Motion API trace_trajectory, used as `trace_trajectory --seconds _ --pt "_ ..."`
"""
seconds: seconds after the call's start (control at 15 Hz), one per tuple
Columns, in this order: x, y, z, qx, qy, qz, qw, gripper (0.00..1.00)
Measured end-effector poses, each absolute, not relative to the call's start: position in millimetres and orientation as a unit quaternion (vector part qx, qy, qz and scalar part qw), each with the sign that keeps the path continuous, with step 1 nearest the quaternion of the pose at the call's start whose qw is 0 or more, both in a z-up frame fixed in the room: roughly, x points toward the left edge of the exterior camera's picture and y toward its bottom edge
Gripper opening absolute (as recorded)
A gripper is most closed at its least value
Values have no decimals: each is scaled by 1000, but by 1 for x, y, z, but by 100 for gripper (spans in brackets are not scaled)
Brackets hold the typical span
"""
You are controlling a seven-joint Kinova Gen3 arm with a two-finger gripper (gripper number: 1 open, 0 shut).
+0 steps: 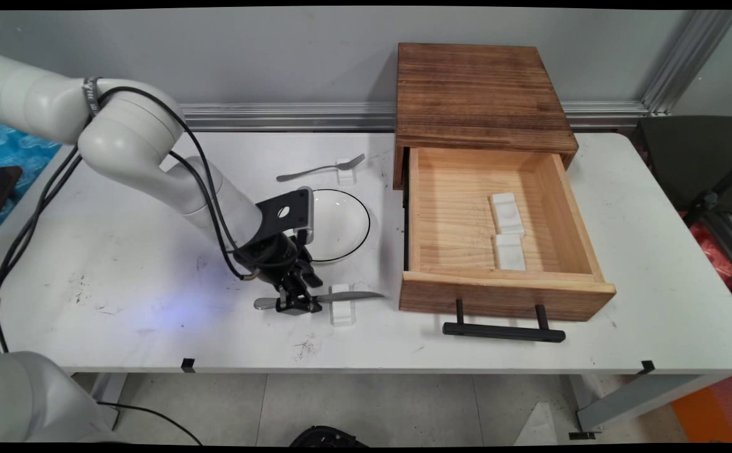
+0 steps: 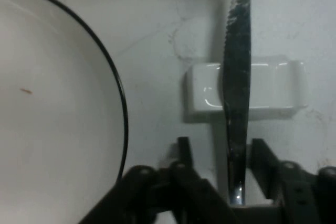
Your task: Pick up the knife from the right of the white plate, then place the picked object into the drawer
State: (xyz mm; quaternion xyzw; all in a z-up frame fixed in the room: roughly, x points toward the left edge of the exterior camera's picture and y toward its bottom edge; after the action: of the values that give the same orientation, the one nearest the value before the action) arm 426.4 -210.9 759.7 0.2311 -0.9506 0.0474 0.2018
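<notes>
The gripper [image 1: 296, 303] is lowered over the handle of the knife [image 1: 340, 296], which lies across a white rest [image 1: 342, 306] on the desk [image 1: 152, 302]. The fingers [image 2: 183, 153] stand either side of the handle, slightly apart; no lift is seen. Beyond the fingers sits the plate [image 1: 340, 223]; further off, the open drawer [image 1: 498, 226] holds two rests.

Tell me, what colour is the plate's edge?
The white plate has a thin black rim, clearest in the hand view.
</notes>
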Motion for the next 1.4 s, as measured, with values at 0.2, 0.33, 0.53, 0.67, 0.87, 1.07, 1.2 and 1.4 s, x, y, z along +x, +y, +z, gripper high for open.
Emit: trace_trajectory --seconds 0.2,0.33,0.53,0.67,0.87,1.07,1.2,1.4 --pt "427 -210 759 232 -951 42 201 0" --pt "427 -208 760 232 -951 39 199 0" --pt "428 -207 763 234 -952 34 196 0" --pt "427 -207 768 236 -951 32 196 0" --pt "424 -209 775 239 -951 32 196 0" --pt "421 -212 786 242 -950 32 197 0" --pt "420 -213 796 242 -950 31 195 0" --pt "420 -215 813 240 -952 29 188 0"
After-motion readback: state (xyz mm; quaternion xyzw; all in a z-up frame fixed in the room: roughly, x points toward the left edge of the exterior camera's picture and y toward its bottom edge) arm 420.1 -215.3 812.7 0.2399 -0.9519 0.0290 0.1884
